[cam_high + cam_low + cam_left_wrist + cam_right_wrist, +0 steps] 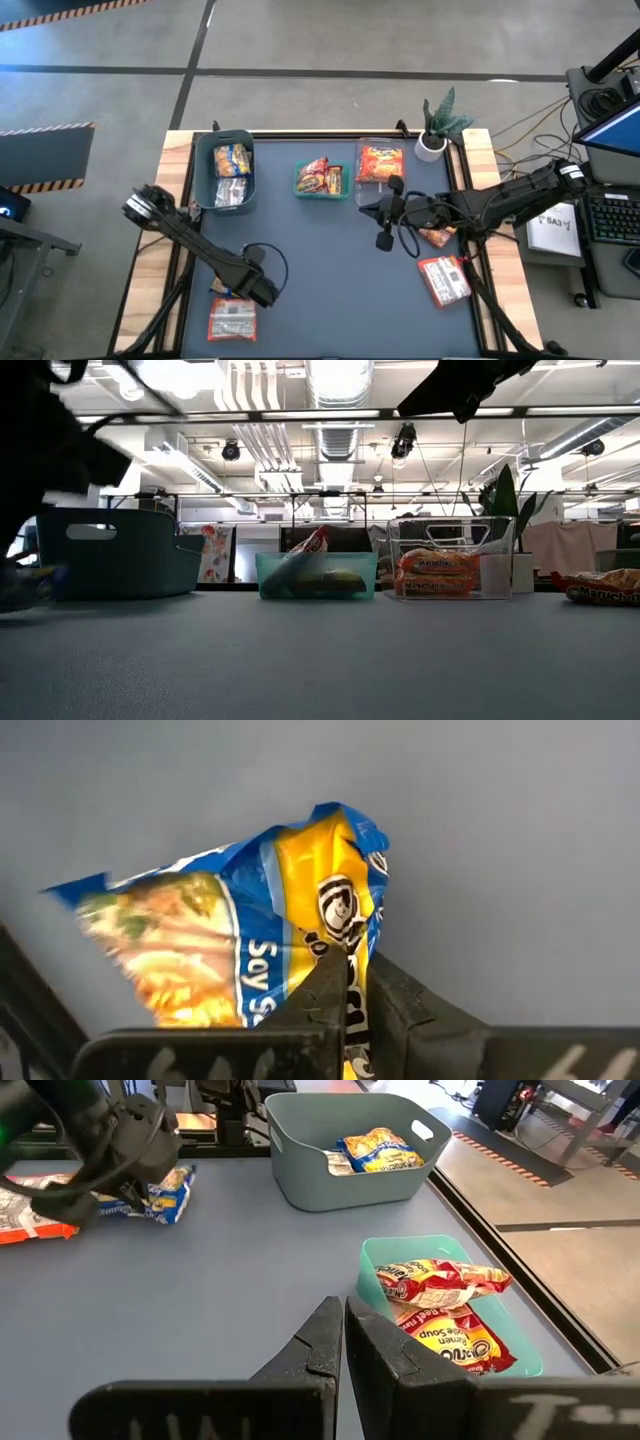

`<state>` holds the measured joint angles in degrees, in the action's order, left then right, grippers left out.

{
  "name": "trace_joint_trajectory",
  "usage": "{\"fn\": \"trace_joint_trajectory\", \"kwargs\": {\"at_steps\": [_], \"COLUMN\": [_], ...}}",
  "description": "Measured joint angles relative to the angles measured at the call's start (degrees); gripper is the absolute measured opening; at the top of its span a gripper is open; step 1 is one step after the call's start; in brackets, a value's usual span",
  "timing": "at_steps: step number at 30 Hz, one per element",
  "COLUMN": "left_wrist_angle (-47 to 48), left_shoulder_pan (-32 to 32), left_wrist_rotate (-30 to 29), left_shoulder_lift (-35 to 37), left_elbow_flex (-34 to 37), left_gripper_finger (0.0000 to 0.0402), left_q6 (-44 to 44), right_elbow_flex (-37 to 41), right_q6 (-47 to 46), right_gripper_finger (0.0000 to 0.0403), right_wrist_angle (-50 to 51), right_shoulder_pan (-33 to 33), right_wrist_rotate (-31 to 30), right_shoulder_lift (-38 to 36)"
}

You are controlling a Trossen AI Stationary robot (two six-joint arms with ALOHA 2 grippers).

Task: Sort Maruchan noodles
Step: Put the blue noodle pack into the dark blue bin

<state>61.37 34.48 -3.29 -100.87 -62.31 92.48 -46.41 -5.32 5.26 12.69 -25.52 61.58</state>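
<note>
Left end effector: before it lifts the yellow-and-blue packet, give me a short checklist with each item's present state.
1. Left end effector shut on the yellow-and-blue packet: ok, pinched at one edge.
2. Grip secure for a lift: cannot tell; only a corner is caught.
3. Grey bin already holding matching yellow-and-blue packets and open on top: ok.
4. Red-and-white packet beside the left end effector not caught in the grip: ok in the high view.
5. Right end effector shut, empty, over mid-table away from the left arm's path: ok.
</note>
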Motion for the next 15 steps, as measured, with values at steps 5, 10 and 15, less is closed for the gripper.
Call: {"fn": "trace_joint_trajectory", "kwargs": {"at_steps": [5, 10, 15], "left_wrist_angle": [0.3, 0.5, 1.4], "left_shoulder_pan": [-0.1, -0.5, -3.2], "left_wrist_rotate": [-10.8, -25.9, -37.7], "left_shoulder_lift": [5.9, 13.2, 20.0], "left_elbow_flex": [-2.1, -3.9, -5.4], "left_gripper_finger": [0.0002, 0.0001, 0.0001], "left_q6": [-6.8, -14.5, -22.2], "right_elbow_flex": [0.0, 0.0, 0.3], "right_q6": [0.4, -0.2, -0.7], "right_gripper_finger": [0.0009, 0.0009, 0.0009], "right_wrist_angle": [0.0, 0.3, 0.5], "right_shoulder_pan": [0.0, 0.0, 0.0], "right_wrist_rotate": [0.0, 0.0, 2.5], "right_shoulder_lift": [0.0, 0.0, 0.0]}}
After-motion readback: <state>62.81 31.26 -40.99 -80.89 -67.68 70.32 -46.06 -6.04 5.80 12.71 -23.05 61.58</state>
